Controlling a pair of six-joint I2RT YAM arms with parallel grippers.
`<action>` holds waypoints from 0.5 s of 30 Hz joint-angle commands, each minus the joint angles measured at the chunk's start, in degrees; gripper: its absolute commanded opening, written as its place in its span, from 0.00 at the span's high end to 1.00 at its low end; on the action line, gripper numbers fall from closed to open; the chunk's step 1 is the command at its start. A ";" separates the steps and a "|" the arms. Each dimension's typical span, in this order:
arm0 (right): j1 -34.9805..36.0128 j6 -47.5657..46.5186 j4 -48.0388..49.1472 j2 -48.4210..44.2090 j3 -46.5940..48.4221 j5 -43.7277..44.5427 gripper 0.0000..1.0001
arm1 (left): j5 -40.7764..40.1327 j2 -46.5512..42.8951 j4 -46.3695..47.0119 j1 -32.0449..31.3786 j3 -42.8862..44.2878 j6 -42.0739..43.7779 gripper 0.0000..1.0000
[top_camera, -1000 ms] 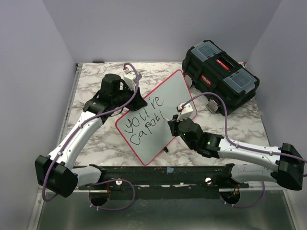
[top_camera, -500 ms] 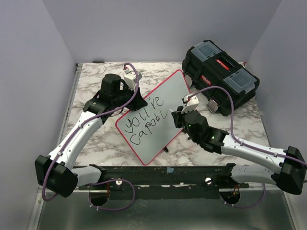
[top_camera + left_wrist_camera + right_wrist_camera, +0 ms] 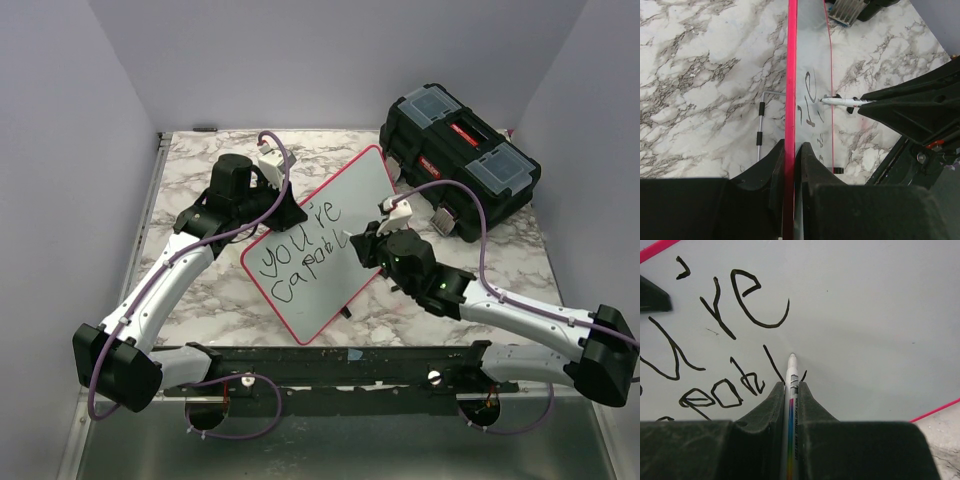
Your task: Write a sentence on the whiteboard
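The whiteboard [image 3: 372, 185], white with a red-pink rim, stands tilted on the marble table. My left gripper [image 3: 283, 212] is shut on its left rim [image 3: 789, 100], one finger on each side [image 3: 791, 145]. The sentence [image 3: 300, 248] reads "you're" with "capabl" under it in black [image 3: 715, 335]. My right gripper [image 3: 364, 246] is shut on a white marker [image 3: 792, 374]. The marker's tip [image 3: 792, 356] is at the board's surface just right of the "l" stroke, and a short new stroke lies beside it. The marker [image 3: 842, 101] also shows from the side.
A black toolbox [image 3: 460, 155] with red latches sits at the back right, close behind the board's far corner. A thin metal wire stand [image 3: 760, 135] lies on the table [image 3: 190, 160] behind the board. A black rail [image 3: 330, 365] runs along the near edge.
My right gripper has carried the marker up the board, away from the lower edge, uncovering the "l" after "capab". The left gripper and the board have not moved.
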 commanded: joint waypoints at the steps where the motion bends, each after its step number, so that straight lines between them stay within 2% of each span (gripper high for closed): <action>1: -0.64 1.46 2.63 1.76 -0.42 -2.29 1.00 | -3.72 1.55 -5.86 -1.24 -1.45 6.17 1.00; 15: -2.44 2.36 2.45 3.22 -1.11 -0.51 0.99 | -3.56 1.42 -5.82 -1.24 -1.43 6.17 1.00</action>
